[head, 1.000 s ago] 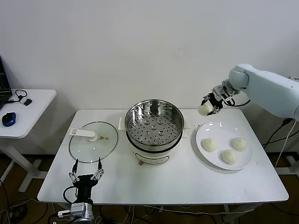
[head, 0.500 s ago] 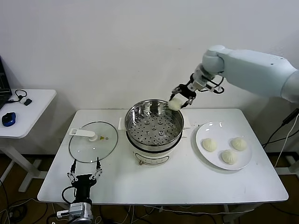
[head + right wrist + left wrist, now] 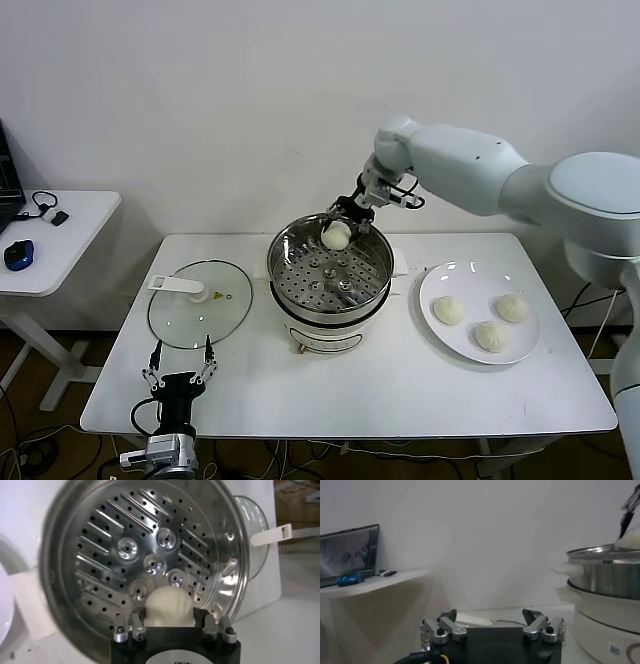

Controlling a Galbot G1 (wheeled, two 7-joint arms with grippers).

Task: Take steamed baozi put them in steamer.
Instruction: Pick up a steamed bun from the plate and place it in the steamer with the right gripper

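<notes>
My right gripper [image 3: 339, 228] hangs over the far rim of the steamer [image 3: 377, 270], shut on one cream-white baozi [image 3: 336, 235]. In the right wrist view that baozi [image 3: 169, 607] sits between the fingers above the perforated tray [image 3: 135, 555], which holds nothing. Three more baozi [image 3: 448, 310] [image 3: 512, 307] [image 3: 490, 336] lie on the white plate [image 3: 445, 278] to the steamer's right. My left gripper [image 3: 180, 368] is parked low at the table's front left, open, with nothing in it [image 3: 492, 625].
A flat glass lid [image 3: 200, 303] with a white handle lies left of the steamer. A small side table [image 3: 70, 230] with a blue mouse stands at the far left. A wall is close behind the table.
My right arm has carried the baozi leftward from above the plate to over the steamer's far rim. The left arm has not moved.
</notes>
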